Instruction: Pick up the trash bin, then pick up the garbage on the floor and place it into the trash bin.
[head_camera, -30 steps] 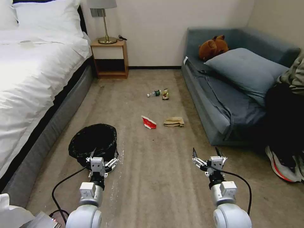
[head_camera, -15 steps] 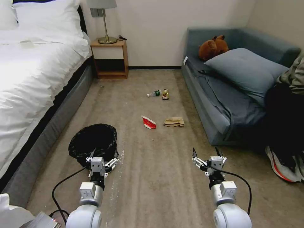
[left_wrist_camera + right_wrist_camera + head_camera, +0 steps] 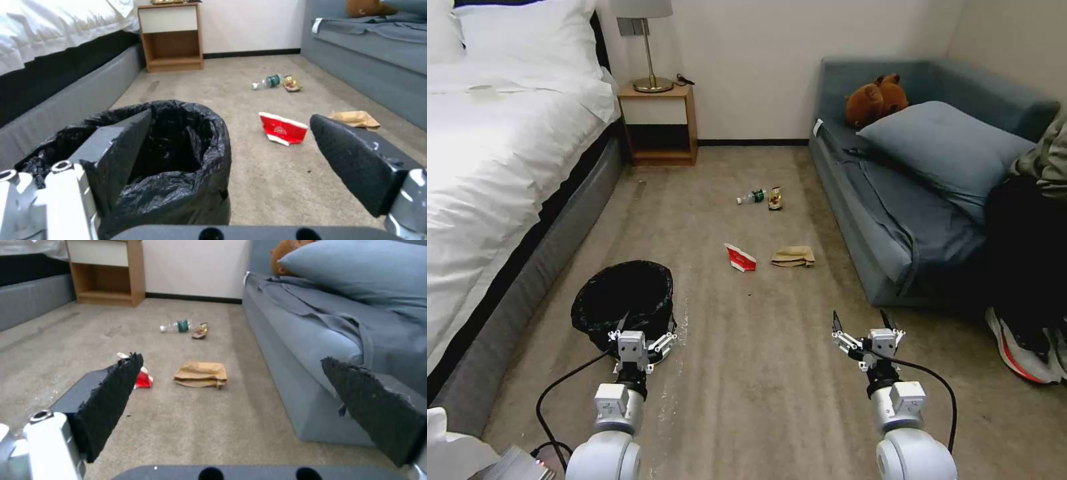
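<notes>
Down on the carpet beside the bed [image 3: 487, 173]: trash bin [image 3: 622, 297], black-lined, standing upright, with the left gripper [image 3: 642, 331] spread wide at its near rim, both fingers still outside the bag. Farther out, near the sofa [image 3: 894, 220]: red-and-white paper container [image 3: 740, 257], brown paper bag [image 3: 793, 256], small bottle [image 3: 752, 197], gold wrapper [image 3: 775, 198]. Right gripper [image 3: 862, 325] spread open too, hovering over bare carpet, empty.
</notes>
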### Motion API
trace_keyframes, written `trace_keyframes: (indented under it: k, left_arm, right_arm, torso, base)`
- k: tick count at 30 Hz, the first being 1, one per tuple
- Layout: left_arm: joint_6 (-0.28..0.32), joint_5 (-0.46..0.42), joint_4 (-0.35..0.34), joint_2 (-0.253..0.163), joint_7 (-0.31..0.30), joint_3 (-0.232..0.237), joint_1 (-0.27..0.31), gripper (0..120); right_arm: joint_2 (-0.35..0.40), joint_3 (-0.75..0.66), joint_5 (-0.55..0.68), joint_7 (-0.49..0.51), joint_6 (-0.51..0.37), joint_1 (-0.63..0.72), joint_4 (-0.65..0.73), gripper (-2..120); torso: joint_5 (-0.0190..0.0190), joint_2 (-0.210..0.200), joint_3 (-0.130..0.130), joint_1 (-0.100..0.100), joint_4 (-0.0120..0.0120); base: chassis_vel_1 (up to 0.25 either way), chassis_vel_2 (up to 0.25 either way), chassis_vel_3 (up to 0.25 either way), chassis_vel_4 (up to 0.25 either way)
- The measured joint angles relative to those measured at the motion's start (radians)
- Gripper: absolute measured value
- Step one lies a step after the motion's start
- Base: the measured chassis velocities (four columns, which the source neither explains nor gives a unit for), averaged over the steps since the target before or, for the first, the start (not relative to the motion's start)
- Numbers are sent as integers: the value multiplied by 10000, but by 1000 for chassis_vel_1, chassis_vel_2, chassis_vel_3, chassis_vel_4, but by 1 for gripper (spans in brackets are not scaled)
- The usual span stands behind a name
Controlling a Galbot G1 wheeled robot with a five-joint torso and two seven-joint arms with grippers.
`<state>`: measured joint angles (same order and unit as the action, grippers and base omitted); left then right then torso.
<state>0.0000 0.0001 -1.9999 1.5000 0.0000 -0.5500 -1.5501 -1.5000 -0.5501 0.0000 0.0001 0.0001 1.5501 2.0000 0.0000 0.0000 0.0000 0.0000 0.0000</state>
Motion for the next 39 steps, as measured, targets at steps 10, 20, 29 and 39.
trace_keyframes:
  k: [10, 20, 29, 39]
  left_arm:
    - [0, 0, 0, 0, 0, 0, 0, 94]
    - [0, 0, 0, 0, 0, 0, 0, 94]
    - [530, 2, 97, -7, 52, -245, 472, 100]
    - [3296, 63, 662, -99, 274, -1781, 2726, 100]
  right_arm:
    - [1, 0, 0, 0, 0, 0, 0, 100]
    - [1, 0, 0, 0, 0, 0, 0, 100]
    - [-155, -515, 54, -255, -207, -357, -33, 100]
    - [-865, -3003, 575, -1210, -1389, -2084, -76, 100]
  torso:
    - [0, 0, 0, 0, 0]
    - [0, 0, 0, 0, 0]
    - [3, 2, 0, 0, -1]
    - [-1, 2, 1, 0, -1]
  base:
    - [0, 0, 0, 0]
    - [0, 0, 0, 0]
    - [0, 0, 0, 0]
    - [0, 0, 0, 0]
